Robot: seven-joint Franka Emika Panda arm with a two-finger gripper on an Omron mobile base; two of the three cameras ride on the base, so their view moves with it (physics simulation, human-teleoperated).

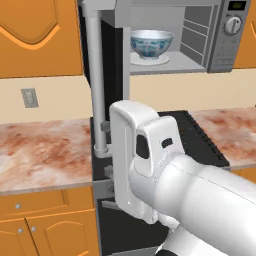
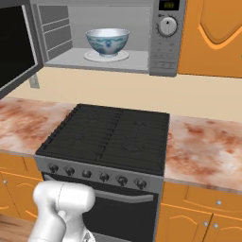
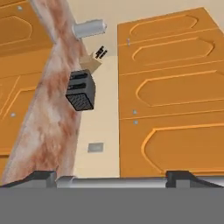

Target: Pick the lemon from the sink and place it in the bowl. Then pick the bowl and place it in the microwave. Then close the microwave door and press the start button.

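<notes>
The microwave (image 2: 164, 42) hangs open above the counter. Inside it, the white bowl with blue-green patterning (image 2: 107, 41) (image 1: 151, 44) stands on the round turntable plate. I see no lemon from here, and the sink is out of view. The microwave door (image 2: 14, 47) swings out to the left; in the left base view it is edge-on, with its long silver bar handle (image 1: 94, 75) facing me. In the hand view that handle (image 3: 111, 181) lies across my open gripper (image 3: 111, 177), touching or just past both fingertips (image 3: 41, 177). Nothing is held.
A black stove (image 2: 108, 137) with knobs sits below the microwave, set in the reddish marbled counter (image 2: 203, 146) (image 1: 45, 150). Orange cabinets (image 3: 170, 96) line the wall. A dark boxy appliance (image 3: 81, 90) stands on the counter. My white arm (image 1: 165, 185) blocks the lower middle of the left base view.
</notes>
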